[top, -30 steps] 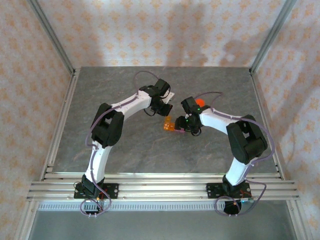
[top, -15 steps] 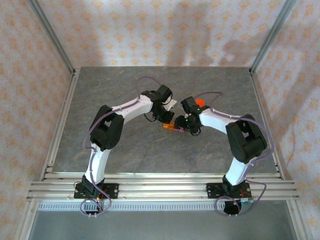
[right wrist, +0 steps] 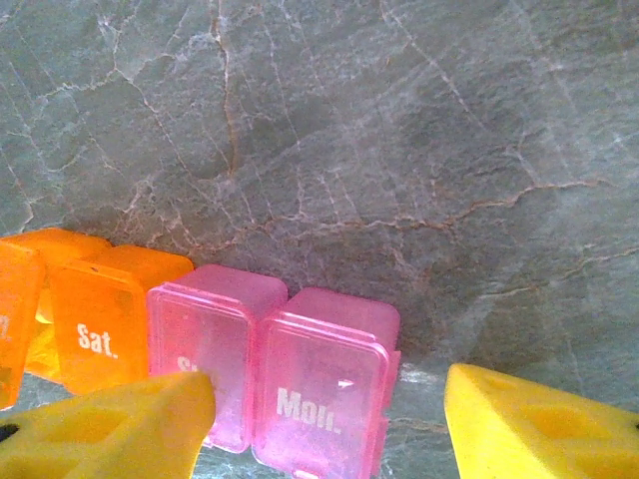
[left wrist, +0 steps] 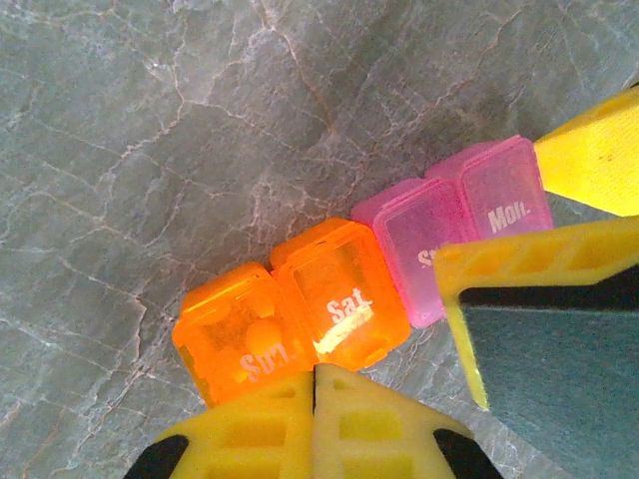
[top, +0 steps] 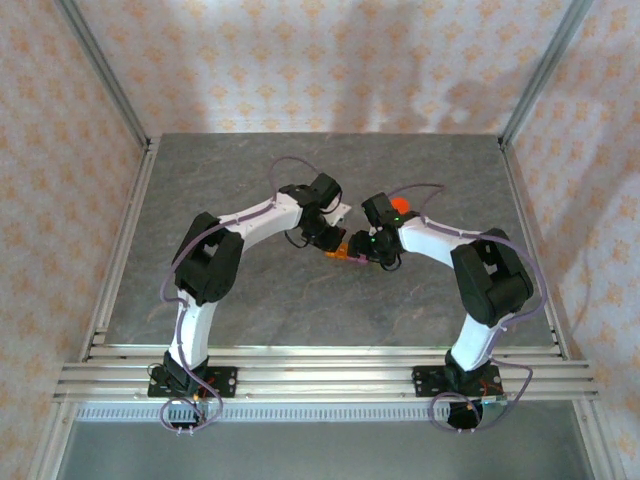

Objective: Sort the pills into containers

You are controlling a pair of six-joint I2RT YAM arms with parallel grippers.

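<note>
The containers (left wrist: 349, 299) are a strip of joined cells lying flat on the grey table: orange "Sun" and "Sat", then two pink cells ending in "Mon" (right wrist: 319, 389). A round orange pill (left wrist: 262, 334) shows through the "Sun" cell. My left gripper (left wrist: 316, 371) is shut, its two yellow fingertips pressed together with nothing between them and touching the near edge of the orange cells. My right gripper (right wrist: 329, 391) is open, and its yellow fingers (right wrist: 120, 429) stand on either side of the pink end. From above, the left gripper (top: 327, 236) and right gripper (top: 366, 247) meet over the strip (top: 341, 253).
The taller orange bottle (top: 400, 206) stands just behind the right wrist. A small white piece (top: 343, 210) is fixed to the left wrist. Metal frame rails (top: 120, 250) border the grey table on the left, right and front. Both forearms crowd the table's middle.
My left gripper has come toward the near side, from behind the strip onto its orange end. The right arm and the strip have barely moved.
</note>
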